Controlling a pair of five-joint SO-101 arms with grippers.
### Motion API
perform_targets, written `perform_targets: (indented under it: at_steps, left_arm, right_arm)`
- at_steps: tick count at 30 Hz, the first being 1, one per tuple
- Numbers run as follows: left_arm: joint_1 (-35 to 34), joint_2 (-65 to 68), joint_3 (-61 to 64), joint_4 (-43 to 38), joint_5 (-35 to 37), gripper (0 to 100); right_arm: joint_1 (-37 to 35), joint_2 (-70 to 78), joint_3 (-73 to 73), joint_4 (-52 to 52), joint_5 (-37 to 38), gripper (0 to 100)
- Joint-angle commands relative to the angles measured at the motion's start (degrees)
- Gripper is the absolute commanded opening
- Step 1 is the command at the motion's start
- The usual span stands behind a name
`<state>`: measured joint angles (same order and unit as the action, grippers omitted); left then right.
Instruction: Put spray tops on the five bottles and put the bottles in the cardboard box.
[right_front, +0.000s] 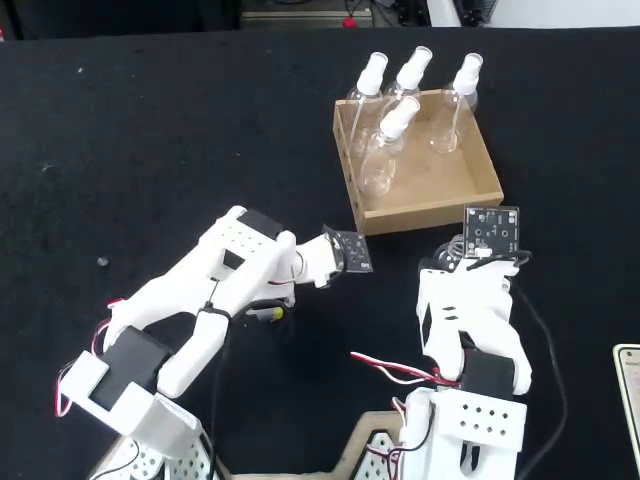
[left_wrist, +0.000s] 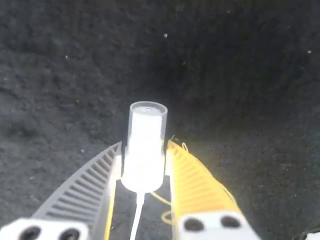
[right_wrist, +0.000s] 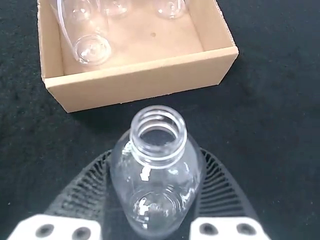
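With left pincer (left_wrist: 144, 147) clenched on spray top (left_wrist: 146, 125) and right pincer (right_wrist: 156, 154) grasping uncapped bottle (right_wrist: 155, 190), cardboard box (right_wrist: 140, 82) just ahead of it, line dip tube over neck, lower straight, twist snug.

The right gripper (right_wrist: 156, 156) holds a clear bottle (right_wrist: 157, 175), with its ribbed black fingers (right_wrist: 80, 195) pressed to the glass at nine and three o'clock. The bottle's threaded mouth stands open. At twelve o'clock from the bottle, near but apart, a cardboard box (right_wrist: 145, 80) sits on the black counter (right_wrist: 270, 125). Inside the box, one clear bottle's base (right_wrist: 89, 47) rests toward ten o'clock, and three more bases (right_wrist: 116, 6) (right_wrist: 170, 6) stand farther back.
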<state>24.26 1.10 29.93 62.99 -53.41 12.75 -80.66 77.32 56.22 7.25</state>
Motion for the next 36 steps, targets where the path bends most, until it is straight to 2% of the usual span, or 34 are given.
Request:
perform_targets:
  at_steps: [1,7,11,18,25,32,36]
  left_arm:
    - [-1.7,-2.5,-0.9,1.4,3.3,5]
    - [-9.5,-16.1,-7.2,9.4,10.5,3]
    - [-13.6,-29.0,-9.2,9.8,20.1,3]
    - [-17.0,-47.7,-11.1,2.6,36.1,3]
    - [-16.4,-55.2,-17.7,-4.2,47.4,3]
    - [-15.8,-55.7,-20.2,-15.9,60.1,3]
    - [-9.1,-55.7,-20.2,-20.2,61.9,3]
  right_arm:
    - [0.9,-1.4,-0.3,-0.1,-0.5,6.7]
    - [-0.4,-1.7,-0.5,-0.2,-0.5,6.9]
    - [-6.9,-1.8,-1.5,-0.7,-0.2,7.0]
    - [-19.8,-1.8,-5.3,-6.1,-0.5,6.7]
    - [-32.4,-1.3,-4.8,-16.0,-0.6,6.7]
    - [-37.3,-1.2,-2.9,-26.5,-1.6,6.7]
    - [-38.8,-1.4,-0.3,-27.7,-8.5,6.7]
